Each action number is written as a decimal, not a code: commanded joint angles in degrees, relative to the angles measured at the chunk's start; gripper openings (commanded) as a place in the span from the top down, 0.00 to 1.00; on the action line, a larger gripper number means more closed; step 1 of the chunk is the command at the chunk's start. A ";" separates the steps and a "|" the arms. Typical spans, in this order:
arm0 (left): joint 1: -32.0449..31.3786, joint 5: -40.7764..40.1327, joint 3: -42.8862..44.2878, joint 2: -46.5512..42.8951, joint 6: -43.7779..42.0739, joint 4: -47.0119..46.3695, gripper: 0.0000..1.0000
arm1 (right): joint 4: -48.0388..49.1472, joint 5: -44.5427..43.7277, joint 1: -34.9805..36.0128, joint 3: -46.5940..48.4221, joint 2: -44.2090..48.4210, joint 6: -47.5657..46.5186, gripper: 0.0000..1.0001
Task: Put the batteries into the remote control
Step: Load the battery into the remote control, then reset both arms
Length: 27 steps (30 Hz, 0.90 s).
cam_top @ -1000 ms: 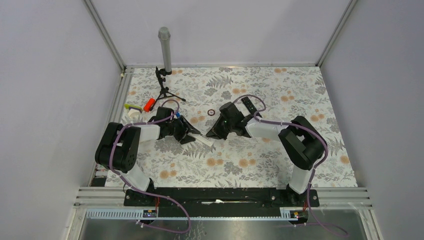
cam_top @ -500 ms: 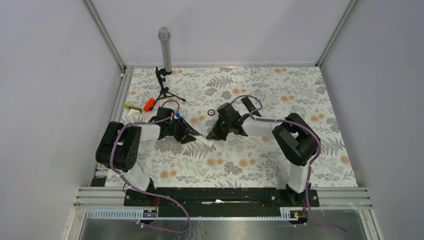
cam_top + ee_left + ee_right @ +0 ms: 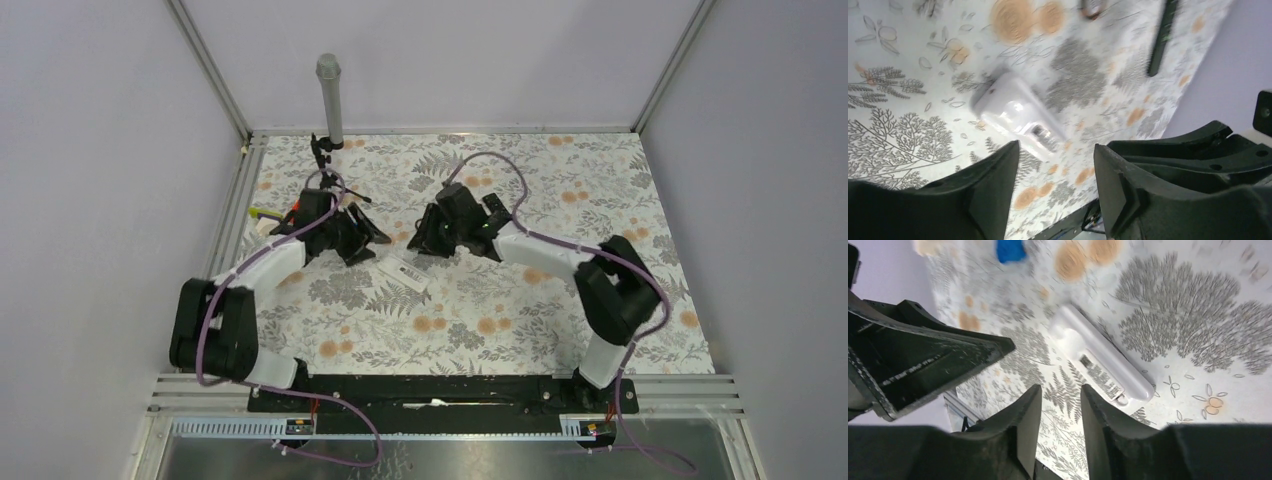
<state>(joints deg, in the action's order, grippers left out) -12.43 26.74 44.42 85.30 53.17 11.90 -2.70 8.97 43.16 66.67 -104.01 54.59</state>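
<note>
Remote control [image 3: 1100,357] label [image 3: 1099,373], right wrist view

The remote [image 3: 405,270] lies flat on the table [image 3: 600,190], near its centre, slanted with one end toward the far left and the other toward the near right. The left gripper [image 3: 372,236] stands just behind and left of the remote. The right gripper [image 3: 426,242] stands just behind and right of it. Both are apart from it. A second remote [image 3: 495,208] lies behind the right gripper, to its right. A tripod [image 3: 326,178] stands behind the left arm [image 3: 270,262]. A post [image 3: 329,95] rises behind the tripod at the far edge. Small pieces [image 3: 262,214] lie at the left edge, left of the left arm.
</note>
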 commanded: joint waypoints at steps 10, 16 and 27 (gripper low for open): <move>5.22 -20.66 21.38 -28.25 -23.25 34.62 0.01 | -16.99 -49.50 -3.74 -9.73 46.35 -30.38 0.11; 5.22 -32.70 24.96 -41.35 -22.97 40.21 0.01 | -26.31 -64.84 -3.76 -7.78 66.26 -35.35 0.00; 5.22 -39.30 25.10 -56.05 -23.12 44.49 0.01 | -21.40 -74.98 -3.73 -2.91 79.63 -54.29 0.01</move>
<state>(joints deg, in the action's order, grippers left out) -7.22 -8.51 67.92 30.33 31.22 54.46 -25.76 -60.14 39.46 62.26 -24.53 7.77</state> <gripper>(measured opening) 0.986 0.993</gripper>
